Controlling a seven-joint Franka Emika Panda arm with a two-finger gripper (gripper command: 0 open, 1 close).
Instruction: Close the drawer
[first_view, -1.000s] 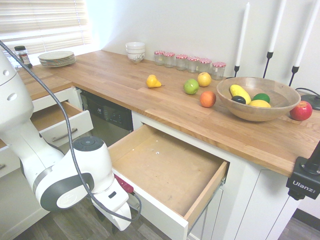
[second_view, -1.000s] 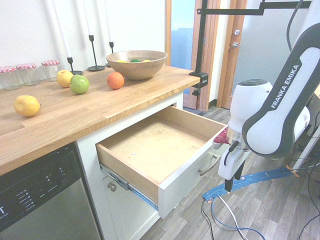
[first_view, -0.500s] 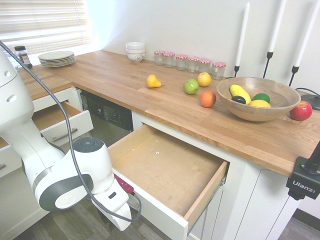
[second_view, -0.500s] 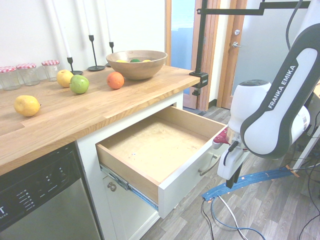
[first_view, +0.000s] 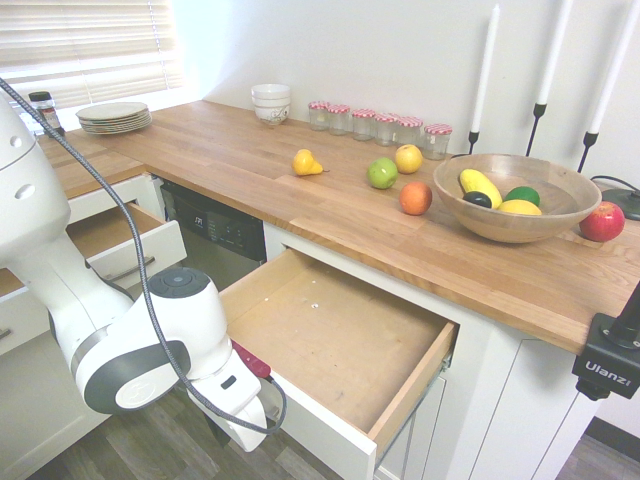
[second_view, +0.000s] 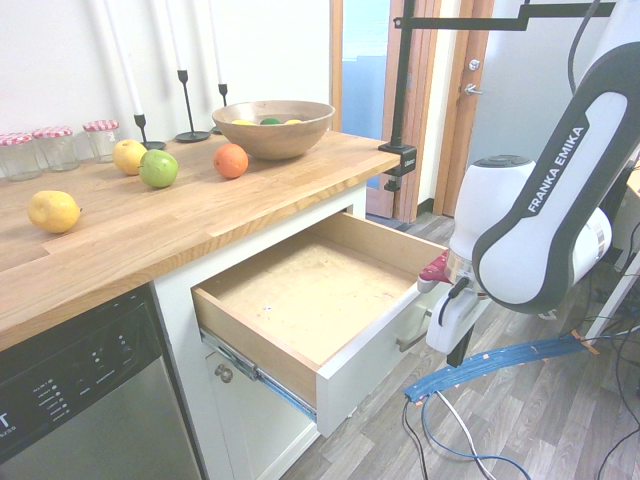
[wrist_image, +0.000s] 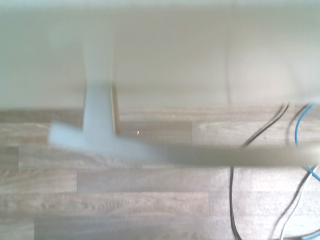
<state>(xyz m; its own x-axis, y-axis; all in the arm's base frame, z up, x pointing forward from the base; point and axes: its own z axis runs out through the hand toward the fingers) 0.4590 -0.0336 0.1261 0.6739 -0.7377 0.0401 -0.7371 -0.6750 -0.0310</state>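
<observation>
The wide drawer (first_view: 335, 335) stands pulled far out from under the wooden counter, its plywood bottom (second_view: 305, 290) bare. Its white front (second_view: 372, 358) faces the arm, with the thin silver handle (second_view: 412, 340) low on it. My gripper (second_view: 458, 348) hangs just in front of that white front, close to the handle, pointing down at the floor. In the first exterior view the arm's own bulk hides the gripper's tip. The wrist view shows the blurred handle bar (wrist_image: 210, 155) crossing in front of the white front (wrist_image: 175, 60), with wood floor beyond.
A narrower white drawer (first_view: 125, 240) stands open at the left, beyond the dishwasher (first_view: 215, 232). On the counter (first_view: 250, 160) are loose fruit, jars and a wooden bowl (first_view: 510, 200). A black camera clamp (first_view: 610, 360) grips the counter's right edge. Cables (second_view: 470, 430) lie on the floor.
The arm's wrist and gripper have shifted closer to the drawer's white front. The drawer itself stands as far out as before.
</observation>
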